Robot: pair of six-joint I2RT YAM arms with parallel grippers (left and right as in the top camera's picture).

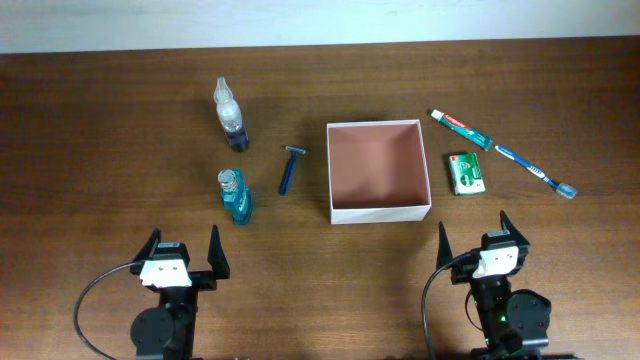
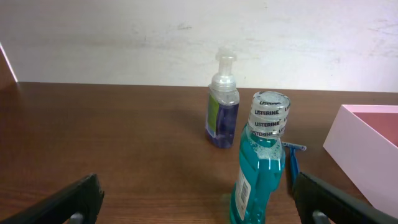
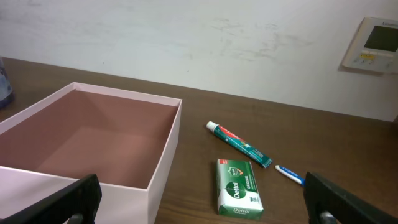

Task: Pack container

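The container [image 1: 378, 213], a square white box with a reddish-brown inside, stands empty at mid-table; its wall also shows in the right wrist view [image 3: 163, 180] and the left wrist view [image 2: 364, 155]. Left of it lie a blue razor [image 1: 290, 170], a teal mouthwash bottle [image 1: 235, 195] and a clear foam-pump bottle [image 1: 230, 113]. Right of it lie a green soap packet [image 1: 466, 173], a toothpaste tube [image 1: 461, 129] and a blue toothbrush [image 1: 537, 172]. My left gripper [image 1: 185, 255] is open and empty, near the front edge below the mouthwash bottle [image 2: 259, 162]. My right gripper [image 1: 477, 235] is open and empty, in front of the soap packet [image 3: 237, 188].
A pale wall runs behind the table's far edge, with a white wall controller [image 3: 373, 45] at the upper right in the right wrist view. Both arm bases and their cables sit at the table's front edge.
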